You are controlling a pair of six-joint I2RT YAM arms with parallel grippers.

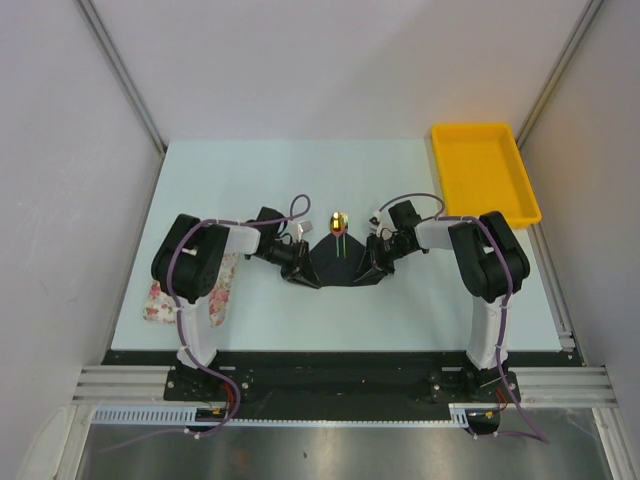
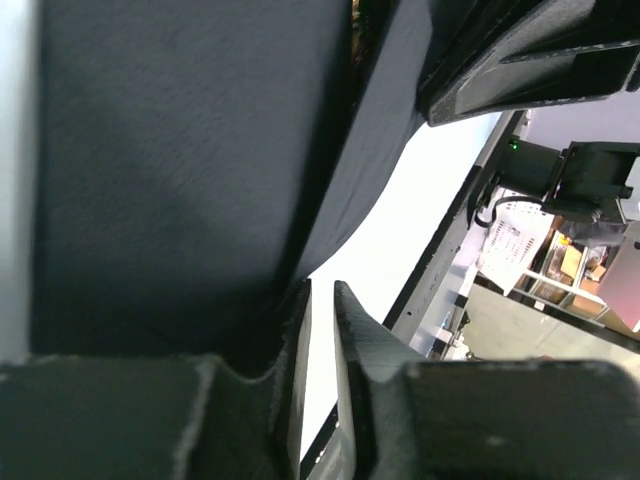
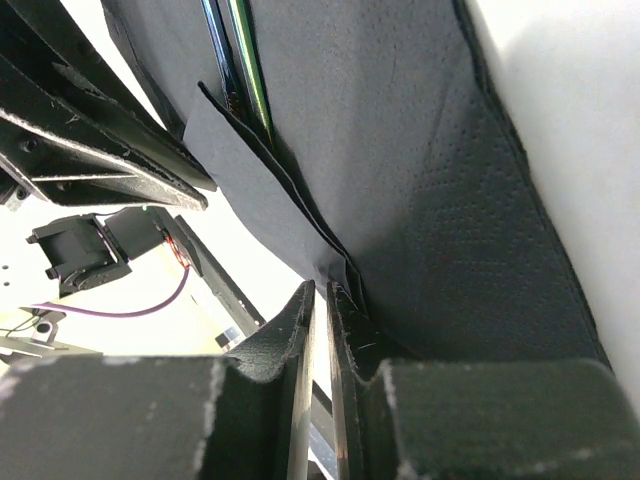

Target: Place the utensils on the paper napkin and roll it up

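Black paper napkin (image 3: 430, 200) looks thin, limp, tearable, so take it at the side edges: right gripper (image 3: 320, 300) pinches a fold, left gripper (image 2: 320, 300) narrow-jawed, hold unclear; 2 slick utensils (image 3: 240, 70) may slide.

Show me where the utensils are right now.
In the top view, the utensils lie centrally on the black napkin, gold ends at the far side.
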